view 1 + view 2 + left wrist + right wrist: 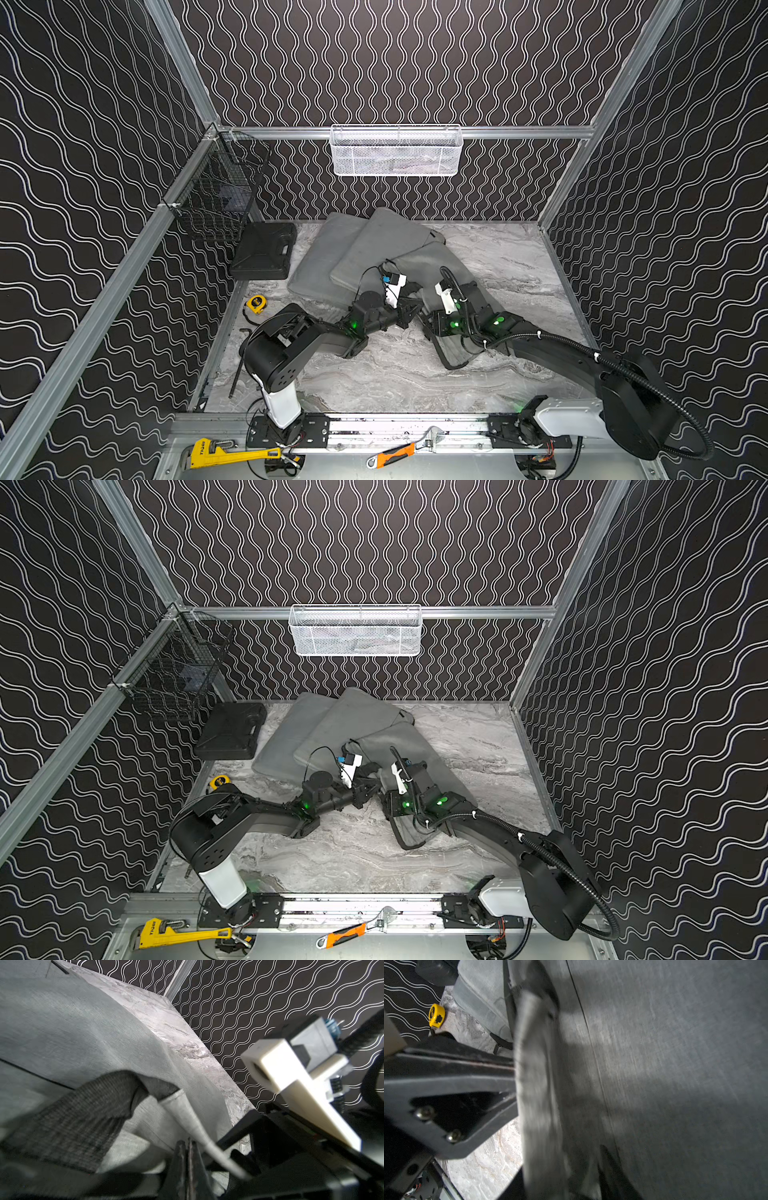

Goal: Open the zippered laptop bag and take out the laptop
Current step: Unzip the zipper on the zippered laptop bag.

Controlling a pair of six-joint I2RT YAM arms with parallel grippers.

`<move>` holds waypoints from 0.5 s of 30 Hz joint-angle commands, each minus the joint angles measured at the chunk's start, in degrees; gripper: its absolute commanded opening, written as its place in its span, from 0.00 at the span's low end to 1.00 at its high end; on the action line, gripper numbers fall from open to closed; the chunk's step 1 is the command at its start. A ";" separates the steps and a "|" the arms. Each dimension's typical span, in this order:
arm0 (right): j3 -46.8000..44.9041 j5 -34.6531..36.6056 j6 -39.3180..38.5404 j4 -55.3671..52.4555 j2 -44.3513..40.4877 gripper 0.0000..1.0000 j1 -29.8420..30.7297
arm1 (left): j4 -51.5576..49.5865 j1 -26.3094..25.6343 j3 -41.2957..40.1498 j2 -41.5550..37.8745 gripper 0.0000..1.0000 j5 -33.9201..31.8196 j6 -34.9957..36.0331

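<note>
Black walls with white wavy lines enclose a gray marble tabletop (415, 382). The gray laptop bag (436, 259) lies near the middle of the table, running from the center toward the right arm, with a dark zipper trim (446, 359) showing at its near end. It overlaps 2 other gray padded pieces (328, 249) that lie behind it, toward the back wall.

Both arms reach in low and meet at the bag's near-left edge. The left gripper (188, 1147) has its jaws pressed together, tips against a loose fold of the bag; whether fabric is pinched between them cannot be told. The right gripper (560, 1163) has its jaws parted, with a blurred flap of the bag hanging between them.

A black case (264, 251) sits at the back left, and a yellow tape measure (255, 304) sits nearer along the left edge. A black wire basket (216, 195) and a white mesh basket (395, 151) hang on the walls. A yellow pipe wrench (224, 455) and an orange-handled wrench (399, 451) lie on the front rail.
</note>
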 commanded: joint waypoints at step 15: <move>3.90 0.63 -2.15 2.40 3.26 0.00 -2.06 | 0.46 -0.21 -0.93 -0.56 0.00 1.24 2.01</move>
